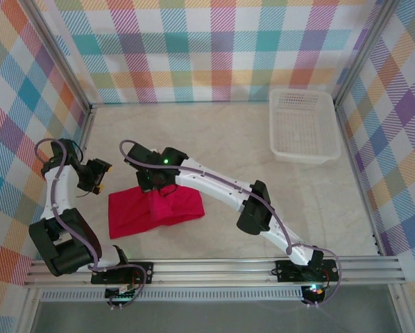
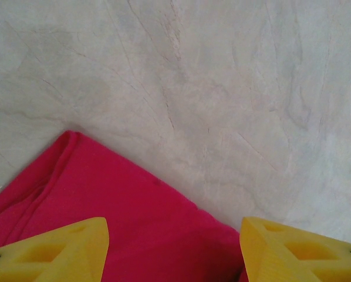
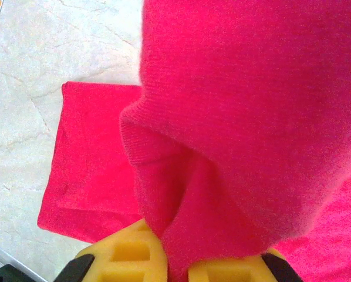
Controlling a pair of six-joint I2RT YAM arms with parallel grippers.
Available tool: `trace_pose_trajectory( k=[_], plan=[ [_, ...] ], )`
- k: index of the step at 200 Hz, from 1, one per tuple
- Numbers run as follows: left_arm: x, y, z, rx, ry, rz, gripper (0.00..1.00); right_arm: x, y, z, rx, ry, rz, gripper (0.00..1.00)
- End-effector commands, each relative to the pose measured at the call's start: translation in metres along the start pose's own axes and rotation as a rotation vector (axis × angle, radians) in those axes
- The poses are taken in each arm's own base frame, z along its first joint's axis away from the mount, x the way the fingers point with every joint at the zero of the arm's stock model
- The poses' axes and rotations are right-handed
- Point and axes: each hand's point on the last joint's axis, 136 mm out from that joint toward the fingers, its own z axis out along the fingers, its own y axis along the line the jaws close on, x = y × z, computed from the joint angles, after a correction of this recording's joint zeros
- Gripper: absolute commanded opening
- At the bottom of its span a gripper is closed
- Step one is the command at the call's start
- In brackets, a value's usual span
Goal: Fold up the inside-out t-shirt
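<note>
At the left of the table [image 1: 214, 132], the left gripper [image 1: 96, 177] hangs beside the upper left corner of the red shirt [image 1: 132, 211]; its yellow fingers [image 2: 52, 252] stand spread apart with nothing between them; in the left wrist view, a folded corner of the shirt [image 2: 122, 205] lies flat on the pale marbled surface under the left gripper [image 2: 175, 261]. The shirt sits on the near-left part of the table, between the two arms, mostly a flat rectangle with its right part bunched and drawn upward. Over that raised part is the right gripper [image 1: 159, 186], reaching in from the right; in the right wrist view, the right gripper [image 3: 178, 267] has its yellow fingers [image 3: 125, 258] pressed together on a gathered fold of the shirt [image 3: 252, 117], which drapes in front of the camera, while the flat lower layer shows at the left. At the far right stands a white basket [image 1: 302, 148], well apart from the shirt.
</note>
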Motion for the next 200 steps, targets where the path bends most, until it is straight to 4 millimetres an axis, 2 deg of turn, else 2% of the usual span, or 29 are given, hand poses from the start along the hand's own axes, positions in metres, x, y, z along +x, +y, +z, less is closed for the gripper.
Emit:
trace_pose_trajectory(
  k=[1, 21, 37, 59, 85, 103, 110, 120, 142, 172, 200],
  plan=[
    [-0.002, 0.003, -0.004, 0.026, 0.047, -0.025, 0.61, -0.011, 0.014, -0.043, -0.075, -0.054, -0.034, 0.01],
    [-0.007, 0.007, -0.007, 0.035, 0.040, -0.044, 0.61, -0.014, 0.007, -0.061, -0.052, -0.079, -0.053, 0.01],
    [-0.008, 0.006, -0.008, 0.045, 0.034, -0.041, 0.61, -0.014, -0.019, -0.070, 0.053, -0.099, -0.065, 0.03],
    [0.002, 0.009, 0.007, 0.042, 0.052, -0.051, 0.60, -0.012, -0.052, -0.073, 0.105, -0.090, -0.023, 0.02],
    [0.027, 0.013, 0.030, -0.010, 0.071, -0.035, 0.58, -0.010, -0.081, -0.086, 0.121, -0.118, 0.009, 0.03],
    [0.051, 0.017, 0.055, -0.064, 0.077, 0.005, 0.58, -0.006, -0.109, -0.094, 0.160, -0.114, 0.034, 0.03],
    [0.066, 0.014, 0.067, -0.084, 0.099, 0.044, 0.58, -0.004, -0.120, -0.097, 0.173, -0.111, 0.049, 0.03],
    [0.079, 0.011, 0.080, -0.110, 0.120, 0.075, 0.58, -0.002, -0.137, -0.103, 0.189, -0.113, 0.071, 0.03],
    [0.094, -0.002, 0.095, -0.155, 0.144, 0.142, 0.57, 0.004, -0.182, -0.122, 0.245, -0.134, 0.127, 0.02],
    [0.097, -0.032, 0.092, -0.132, 0.109, 0.189, 0.58, 0.014, -0.243, -0.156, 0.302, -0.170, 0.204, 0.03],
    [0.102, -0.067, 0.090, -0.096, 0.122, 0.229, 0.58, 0.022, -0.278, -0.183, 0.329, -0.193, 0.233, 0.03]
  ],
)
